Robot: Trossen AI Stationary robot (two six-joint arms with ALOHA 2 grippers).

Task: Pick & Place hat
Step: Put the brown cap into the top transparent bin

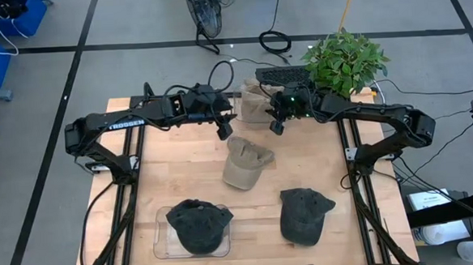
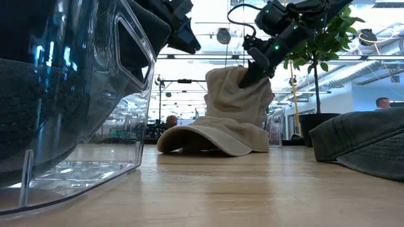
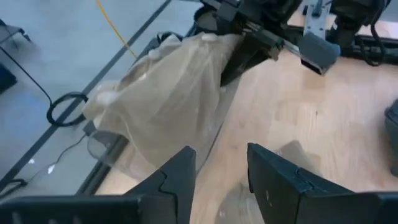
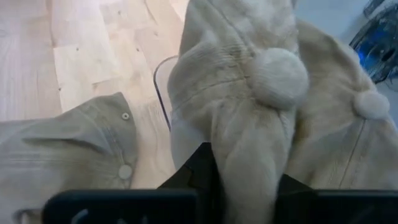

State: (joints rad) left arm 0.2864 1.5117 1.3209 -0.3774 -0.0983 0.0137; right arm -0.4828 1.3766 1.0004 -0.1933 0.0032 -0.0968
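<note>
**Q:** Nearest the low camera, what fills the left side?

**A:** Clear plastic: the wall of a see-through bin (image 2: 82,94) at the table's front left. Seen from above, that bin (image 1: 163,242) holds one dark cap (image 1: 198,226). A second dark cap (image 1: 304,216) lies loose on the wood to its right, outside any container.

**Q:** And the tan hats?

**A:** One tan cap (image 1: 245,162) lies flat near the table's (image 1: 189,163) middle. Its long axis runs diagonally, with the crown toward the far right. In the low view its brim (image 2: 208,140) rests on the wood. Behind it, at the far edge, another clear container (image 3: 112,152) holds tan hats (image 1: 255,103) with small pompoms on top; one (image 4: 277,78) shows close in the right wrist view.

**Q:** Where are the grippers?

**A:** The left gripper (image 1: 223,129) hangs over the far middle of the table, just left of the far container, its fingers (image 3: 177,171) spread apart with nothing between them. The right gripper (image 1: 277,122) is at the container's right side, its fingers pinched on the tan fabric of a pompom hat (image 2: 240,94), which stands bunched up tall from the container, long axis roughly upright.

**Q:** Anything else behind?

**A:** A potted plant (image 1: 345,60) just beyond the table's far right corner.
</note>
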